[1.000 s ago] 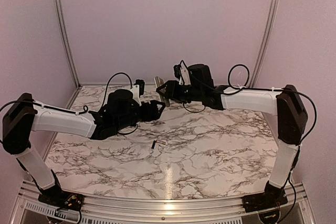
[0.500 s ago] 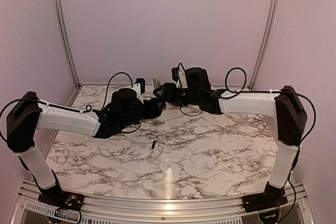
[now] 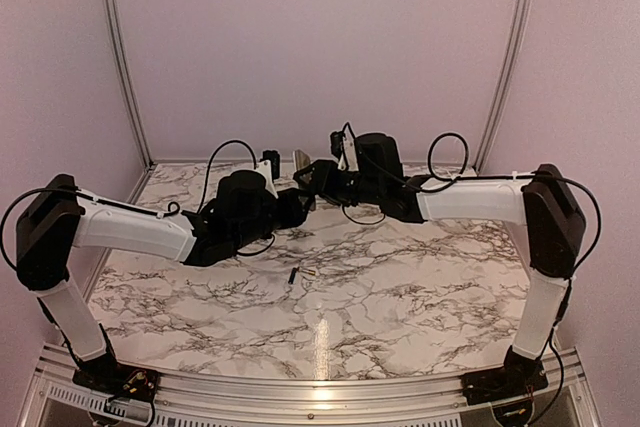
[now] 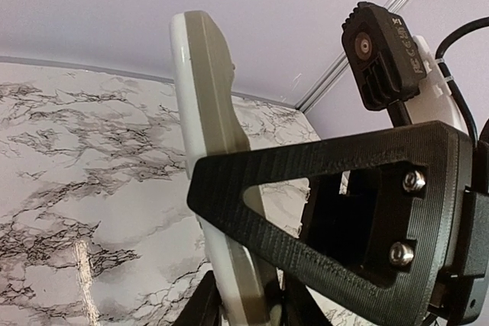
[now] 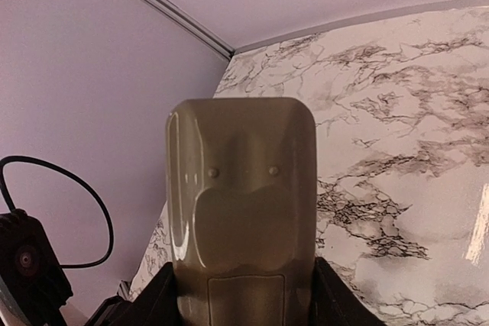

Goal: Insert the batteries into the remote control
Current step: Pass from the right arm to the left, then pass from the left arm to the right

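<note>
One enclosure of plain lilac wall is seen, with two aluminium posts at the back corners. One table is counted: glossy, white marble pattern, dark veins, with a metal rail along the near edge. Two arms are counted, with white shells and black joints: left arm and right arm. Their ends meet above the back centre of the table.

Two grippers are counted, in black ribbed printed plastic.
- The right gripper is clamped on the lower part of the single remote control, with its fingers pressed against both long edges.
- The left gripper is set narrowly either side of the remote's lower end. Only the finger tips are in frame, so whether it is actually gripped cannot be told.

The remote control is a slim slab with rounded corners, held upright off the table between the two grippers.
- Right wrist view only: a smooth grey-tan back, two small bumps, and a rectangular panel outline low down.
- Left wrist view only: the remote is seen edge-on, with a white face on one side and a tan back on the other. A triangular cut-out finger of the right gripper crosses in front, with the right wrist camera behind.
- Top view: the remote is reduced to a small pale sliver.

Two batteries, tiny cylinders, one dark and one copper-tan, are made out in the top view only. They lie on the table near the centre, well apart from the remote. Any further count cannot be told.
</note>
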You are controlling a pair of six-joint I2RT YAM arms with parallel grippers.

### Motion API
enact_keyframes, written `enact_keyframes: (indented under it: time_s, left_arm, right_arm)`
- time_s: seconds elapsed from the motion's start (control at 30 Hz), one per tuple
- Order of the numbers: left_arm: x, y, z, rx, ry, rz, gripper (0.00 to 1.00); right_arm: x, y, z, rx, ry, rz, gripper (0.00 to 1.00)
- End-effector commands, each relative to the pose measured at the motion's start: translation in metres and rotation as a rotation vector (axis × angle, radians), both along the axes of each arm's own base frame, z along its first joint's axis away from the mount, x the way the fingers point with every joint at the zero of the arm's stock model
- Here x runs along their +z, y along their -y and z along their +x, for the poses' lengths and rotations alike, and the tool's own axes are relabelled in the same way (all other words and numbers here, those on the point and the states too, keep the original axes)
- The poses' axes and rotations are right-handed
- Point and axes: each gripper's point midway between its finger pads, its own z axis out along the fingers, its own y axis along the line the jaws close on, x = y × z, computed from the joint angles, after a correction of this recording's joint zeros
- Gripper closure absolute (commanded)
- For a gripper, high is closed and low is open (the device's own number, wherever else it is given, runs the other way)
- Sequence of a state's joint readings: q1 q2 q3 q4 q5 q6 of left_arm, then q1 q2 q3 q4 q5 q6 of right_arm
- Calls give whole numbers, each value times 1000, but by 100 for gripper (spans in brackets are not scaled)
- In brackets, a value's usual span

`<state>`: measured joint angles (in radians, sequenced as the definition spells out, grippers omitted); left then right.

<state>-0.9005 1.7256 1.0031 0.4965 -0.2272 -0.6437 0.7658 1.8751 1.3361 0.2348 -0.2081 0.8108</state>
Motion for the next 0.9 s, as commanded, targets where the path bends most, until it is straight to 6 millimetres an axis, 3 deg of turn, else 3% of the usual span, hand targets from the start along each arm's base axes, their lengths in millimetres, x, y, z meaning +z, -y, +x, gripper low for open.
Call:
enact_keyframes:
  time_s: [0.0,0.07,0.17,0.37,0.63,0.77,0.87]
  left_arm:
    - [0,-15,13,79,0,-2,78]
    - [2,-17,11,70,-1,-8,83]
    - [9,-21,6,46,4,-26,91]
    - [27,-25,-7,-40,39,-61,100]
    - [55,-18,-45,-249,112,-91,100]
    - [73,-14,-71,-393,165,-130,100]
    - [81,-9,-92,-510,180,-158,100]
  right_arm:
    - [41,-1,-16,36,62,62,69]
    - [43,1,-17,34,75,58,60]
    - [47,4,-17,33,88,53,33]
    - [61,25,-21,53,168,46,4]
    - [105,64,-51,109,459,-17,1]
    - [133,92,-83,149,659,8,1]
    - [139,103,-100,179,720,-38,1]
